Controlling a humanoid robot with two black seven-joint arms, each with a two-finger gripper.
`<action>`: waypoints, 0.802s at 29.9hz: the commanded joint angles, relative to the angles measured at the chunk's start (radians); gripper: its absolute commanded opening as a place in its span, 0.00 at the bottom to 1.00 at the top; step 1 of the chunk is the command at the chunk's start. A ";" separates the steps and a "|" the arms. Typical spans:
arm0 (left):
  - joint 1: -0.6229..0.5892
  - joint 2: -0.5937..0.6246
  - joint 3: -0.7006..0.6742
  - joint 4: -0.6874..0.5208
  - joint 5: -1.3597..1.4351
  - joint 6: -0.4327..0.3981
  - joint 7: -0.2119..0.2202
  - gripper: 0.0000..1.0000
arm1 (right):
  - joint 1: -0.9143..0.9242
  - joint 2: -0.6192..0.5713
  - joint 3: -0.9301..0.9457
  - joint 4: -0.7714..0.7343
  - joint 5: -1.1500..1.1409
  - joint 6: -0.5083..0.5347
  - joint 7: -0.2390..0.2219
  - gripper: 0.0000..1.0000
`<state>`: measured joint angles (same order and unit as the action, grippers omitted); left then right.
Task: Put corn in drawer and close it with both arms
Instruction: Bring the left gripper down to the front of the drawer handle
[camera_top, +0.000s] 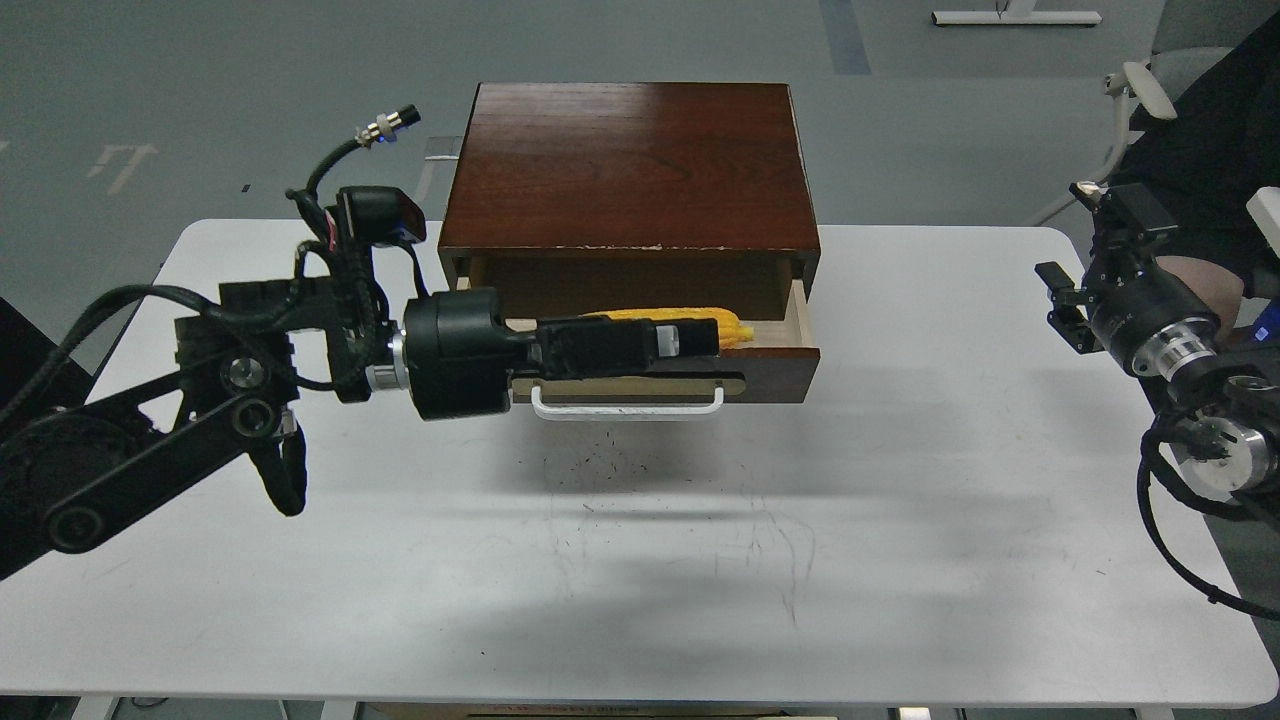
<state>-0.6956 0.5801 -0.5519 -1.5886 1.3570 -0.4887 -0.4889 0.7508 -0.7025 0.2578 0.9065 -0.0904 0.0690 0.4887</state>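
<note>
The dark brown drawer (775, 372) stands pulled out of the wooden cabinet (630, 165), and its white bar handle (627, 410) shows below my left arm. The yellow corn (738, 329) lies lengthwise inside the drawer, mostly hidden behind my left gripper. My left gripper (700, 338) reaches in from the left and lies along the top edge of the drawer front, in front of the corn. It is seen side-on and dark, so its fingers cannot be told apart. My right gripper (1085, 250) is open and empty, held above the table's right edge, well apart from the drawer.
The cabinet stands at the back middle of the white table (640, 580). The white table top shows below the drawer front. A chair (1140, 90) and a person's dark clothing are at the far right, behind my right arm.
</note>
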 joint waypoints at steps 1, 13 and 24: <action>0.044 -0.005 0.047 0.003 0.054 0.012 0.009 0.00 | -0.005 0.000 -0.002 0.000 0.000 0.000 0.000 1.00; 0.140 -0.009 0.052 0.105 0.041 0.085 0.124 0.00 | -0.013 0.000 -0.002 0.000 0.000 0.000 0.000 1.00; 0.151 -0.046 0.044 0.193 0.030 0.088 0.131 0.00 | -0.013 0.000 -0.002 0.000 0.000 0.002 0.000 1.00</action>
<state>-0.5449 0.5326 -0.5050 -1.3980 1.3964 -0.3974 -0.3548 0.7378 -0.7020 0.2561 0.9065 -0.0905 0.0697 0.4887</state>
